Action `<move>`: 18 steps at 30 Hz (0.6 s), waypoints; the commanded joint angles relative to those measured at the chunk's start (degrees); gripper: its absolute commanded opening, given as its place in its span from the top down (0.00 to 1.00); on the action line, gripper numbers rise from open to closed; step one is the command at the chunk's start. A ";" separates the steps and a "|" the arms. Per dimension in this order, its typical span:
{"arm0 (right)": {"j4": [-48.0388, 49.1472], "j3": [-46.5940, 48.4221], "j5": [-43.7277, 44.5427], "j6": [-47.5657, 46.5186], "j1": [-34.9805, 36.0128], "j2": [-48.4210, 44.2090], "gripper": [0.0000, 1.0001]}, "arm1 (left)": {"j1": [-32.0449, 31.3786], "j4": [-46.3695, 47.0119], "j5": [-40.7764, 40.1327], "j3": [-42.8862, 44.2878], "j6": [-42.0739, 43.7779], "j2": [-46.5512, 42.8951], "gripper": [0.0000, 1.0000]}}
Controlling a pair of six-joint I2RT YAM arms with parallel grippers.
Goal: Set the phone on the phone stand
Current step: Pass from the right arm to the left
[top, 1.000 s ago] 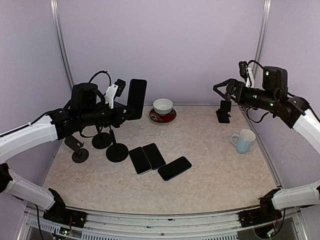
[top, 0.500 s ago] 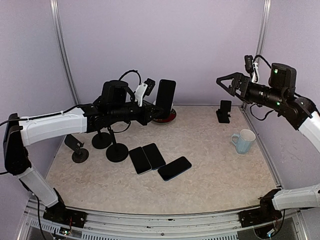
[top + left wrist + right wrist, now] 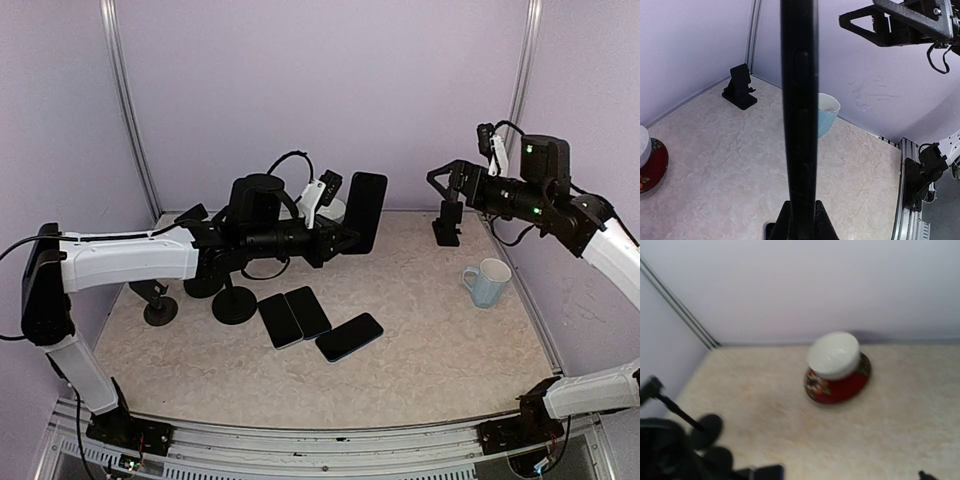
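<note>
Pinching the phone [image 3: 365, 210] by its lower end between the left fingers [image 3: 781, 222], pressed nearly together on its two faces. Held clear of the counter [image 3: 420, 330] at centre frame in the top view, long axis upright, edge-on in the left wrist view. Spread wide and empty at upper right: the right fingers [image 3: 890, 36]. Just below those, at the counter's far right corner: the black wedge phone stand [image 3: 447, 222], to the right of the held phone and well apart from it. Nearer to the right arm, though the phone sits in the left. Judged to call for a rightward carry, long axis kept upright for seating against the stand's back.

Counted:
- Four phones: one held, three spare phones [image 3: 308, 312] flat at lower centre.
- One wedge stand.
- Three round-footed post stands [image 3: 235, 303] at left.
- One mug [image 3: 487, 281].
- One bowl [image 3: 834, 355] on one red saucer [image 3: 840, 387].
</note>
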 commanded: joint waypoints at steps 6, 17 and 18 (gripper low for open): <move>-2.54 -0.49 8.48 -4.23 5.64 3.10 0.00 | -4.31 4.02 -9.03 2.05 -2.94 4.13 1.00; -3.27 3.54 6.09 -3.67 10.22 8.82 0.00 | -9.54 4.57 -15.91 4.03 -2.22 8.10 1.00; -3.11 3.24 5.92 -3.51 10.39 9.12 0.00 | -9.65 4.54 -15.87 4.24 -2.50 8.29 1.00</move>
